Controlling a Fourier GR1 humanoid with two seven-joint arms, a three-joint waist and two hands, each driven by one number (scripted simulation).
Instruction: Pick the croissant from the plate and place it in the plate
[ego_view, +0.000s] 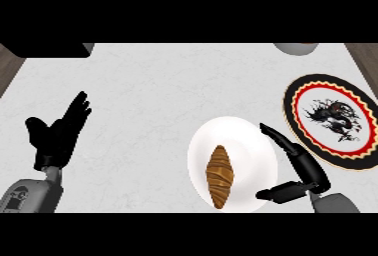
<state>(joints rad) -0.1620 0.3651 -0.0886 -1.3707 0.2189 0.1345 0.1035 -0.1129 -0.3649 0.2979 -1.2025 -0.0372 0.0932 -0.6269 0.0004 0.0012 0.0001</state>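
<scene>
**A:** Head view first, since it's the only one you have. Where's the croissant (219, 176)?

**B:** It lies on the white plate (247, 132), a little left of that plate's middle, long axis running toward and away from you, near end close to the plate's lower rim.

**A:** Which hand do you use?

**B:** Your right hand (299, 172). It sits over the white plate's right rim, fingers a little bent and pointing up and to the left, thumb sticking out left; it holds nothing. The croissant is just left of it, in front of the opening between fingers and thumb, apart from them.

**A:** And the other one?

**B:** Your left hand (59, 132) rests well apart at the left, fingers straight and together, thumb spread.

**A:** Target?

**B:** The patterned plate (301, 102), just right of your right hand.
</scene>
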